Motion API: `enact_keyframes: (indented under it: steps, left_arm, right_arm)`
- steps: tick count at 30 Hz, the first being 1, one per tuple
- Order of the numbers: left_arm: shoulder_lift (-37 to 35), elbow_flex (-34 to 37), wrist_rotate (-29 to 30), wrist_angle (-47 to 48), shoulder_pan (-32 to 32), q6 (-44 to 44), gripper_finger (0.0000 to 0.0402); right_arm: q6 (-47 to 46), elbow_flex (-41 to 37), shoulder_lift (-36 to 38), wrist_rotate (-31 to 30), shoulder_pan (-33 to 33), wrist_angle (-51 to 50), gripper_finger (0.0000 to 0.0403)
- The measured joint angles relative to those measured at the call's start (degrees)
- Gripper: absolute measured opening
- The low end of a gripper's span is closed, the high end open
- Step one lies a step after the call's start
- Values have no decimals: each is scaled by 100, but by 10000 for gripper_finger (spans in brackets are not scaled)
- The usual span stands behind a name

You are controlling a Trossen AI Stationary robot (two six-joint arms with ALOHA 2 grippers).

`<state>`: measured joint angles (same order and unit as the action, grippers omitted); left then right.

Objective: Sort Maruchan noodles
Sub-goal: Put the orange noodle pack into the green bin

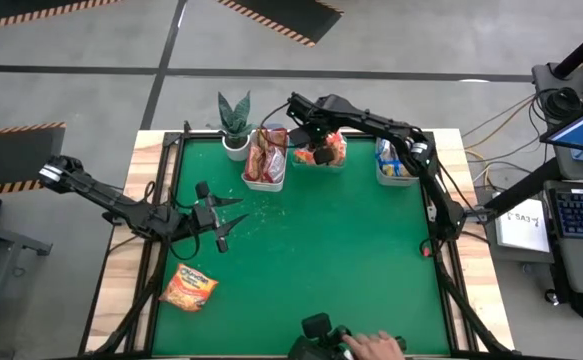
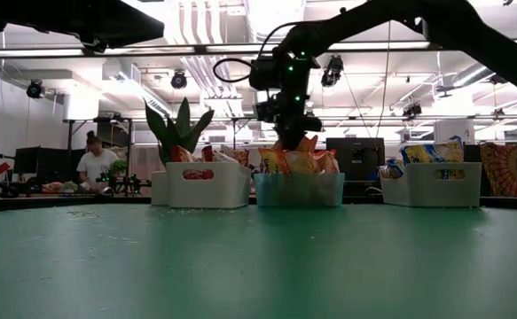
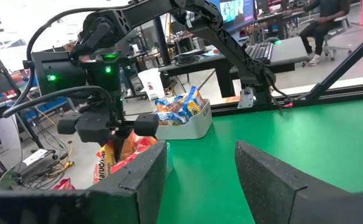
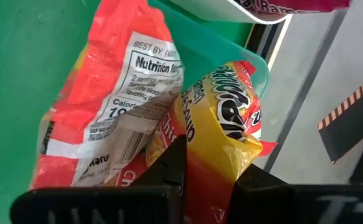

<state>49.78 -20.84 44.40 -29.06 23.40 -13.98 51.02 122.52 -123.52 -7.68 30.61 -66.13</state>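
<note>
My right gripper [image 1: 321, 152] hangs over the teal middle bin [image 2: 299, 190] at the table's far edge, shut on an orange-yellow noodle packet [image 4: 221, 118]. A second orange packet [image 4: 106, 106], its nutrition label up, lies in that bin. More packets fill the white left bin [image 1: 264, 160] and the white right bin [image 1: 396, 162]. One orange packet [image 1: 189, 288] lies flat on the green table near the left front. My left gripper [image 1: 228, 222] is held open and level over the table's left side, holding nothing. My right gripper pinches the orange-yellow packet by its upper end [image 4: 215, 149] between its two fingers [image 4: 169, 165]. The fingers come from above, slanting steeply down. The packet hangs below them into the teal bin, among the other packets; whether its lower end rests on them I cannot tell.
A potted plant [image 1: 235, 120] stands left of the white left bin. A person's hand [image 1: 376, 345] is at the near edge beside a dark device. The green mat's middle [image 1: 321, 250] holds no objects.
</note>
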Motion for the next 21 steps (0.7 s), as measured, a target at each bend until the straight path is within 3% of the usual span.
enact_keyframes:
  steps: [9, 21]
  left_arm:
    - [0, 0, 0, 42, 1, 99, 173]
    - [0, 11, 0, 188, 0, 264, 173]
  right_arm:
    - [-454, 0, 0, 2, 2, 11, 49]
    - [-1051, 283, 8, -282, -58, -319, 185]
